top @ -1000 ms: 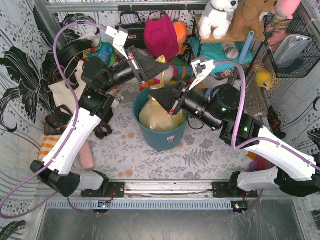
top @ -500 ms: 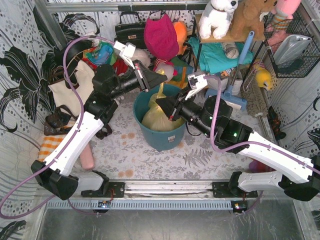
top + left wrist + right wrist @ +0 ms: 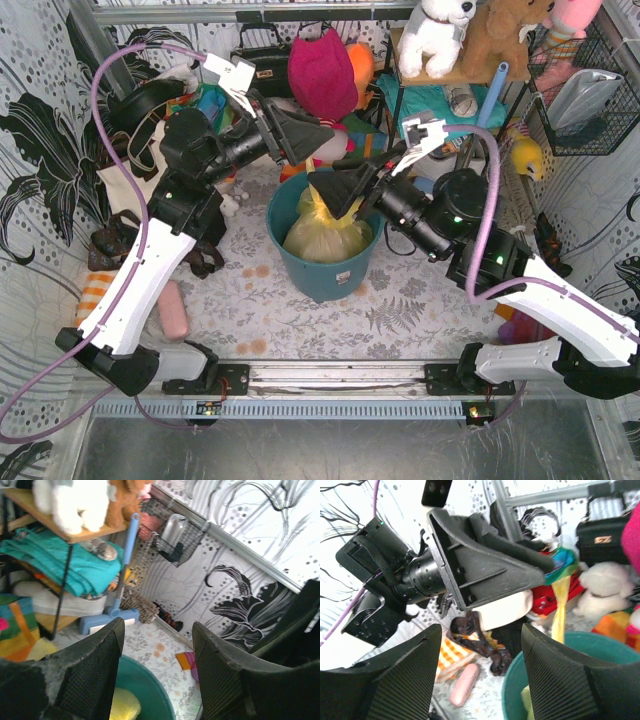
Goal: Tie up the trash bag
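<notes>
The trash bag [image 3: 325, 232] is yellow-green and sits inside the teal bin [image 3: 318, 278], its gathered neck rising toward the rim. My left gripper [image 3: 322, 133] hovers above the bin's far-left rim, open, with nothing between its fingers [image 3: 95, 670]. My right gripper [image 3: 330, 190] hangs over the bag's top from the right, also open and empty. In the right wrist view a thin yellow strand of the bag [image 3: 559, 614] hangs down beside the tip of the left gripper [image 3: 485, 567] into the bin [image 3: 590, 642]. The left wrist view shows a patch of the bag [image 3: 122, 705] low in the bin [image 3: 150, 685].
A pink oblong item [image 3: 173, 312] lies on the floor left of the bin, near an orange checked cloth [image 3: 95, 292] and a cream tote [image 3: 130, 178]. Behind the bin are a shelf with plush toys [image 3: 440, 35], a blue-handled brush [image 3: 125, 565] and a wire basket [image 3: 585, 95].
Both grippers have gone from shut to open. The left one pulled back slightly to the left, the right one shifted right; the bag's neck has dropped back toward the bin.
</notes>
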You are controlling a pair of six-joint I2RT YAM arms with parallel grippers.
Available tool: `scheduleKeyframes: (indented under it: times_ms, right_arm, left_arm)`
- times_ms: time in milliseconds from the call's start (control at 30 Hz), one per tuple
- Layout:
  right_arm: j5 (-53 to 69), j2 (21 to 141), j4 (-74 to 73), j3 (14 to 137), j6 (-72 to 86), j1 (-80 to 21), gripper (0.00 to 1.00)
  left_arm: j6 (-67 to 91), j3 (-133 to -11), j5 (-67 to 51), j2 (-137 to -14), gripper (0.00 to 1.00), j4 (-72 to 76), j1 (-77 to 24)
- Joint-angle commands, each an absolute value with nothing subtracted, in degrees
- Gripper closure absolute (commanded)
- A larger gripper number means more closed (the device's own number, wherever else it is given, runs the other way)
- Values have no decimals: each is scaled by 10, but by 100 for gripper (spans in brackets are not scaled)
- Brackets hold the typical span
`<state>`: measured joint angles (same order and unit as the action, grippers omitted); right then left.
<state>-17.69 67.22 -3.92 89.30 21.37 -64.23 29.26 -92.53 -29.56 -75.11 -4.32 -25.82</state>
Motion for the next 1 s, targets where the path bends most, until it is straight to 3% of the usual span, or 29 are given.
scheduleKeyframes:
  times_ms: [0,200,367,433,467,533,667,967]
  right_arm:
    - [-223,676,-88,931,147,-627,33]
    - [-229,681,-154,959,115,-538,24]
    - [-246,674,-180,913,95,-441,17]
    - [-257,662,-182,866,89,-399,11]
    - [-259,656,-185,847,87,-374,5]
    - [-255,646,-190,801,91,-322,3]
    - [-238,622,-160,683,91,-232,3]
    - [-224,582,59,375,73,-70,3]
  left_arm:
    - [247,-928,-243,-729,34,-76,-229]
    - [181,-889,-78,-673,31,-123,-202]
    - [138,-780,97,-617,29,-118,-201]
    - [141,-715,141,-589,26,-98,-198]
    - [150,-683,156,-575,19,-92,-194]
    - [168,-630,178,-552,2,-83,-185]
    - [194,-506,262,-499,2,-50,-182]
    - [206,-232,475,-418,2,118,-181]
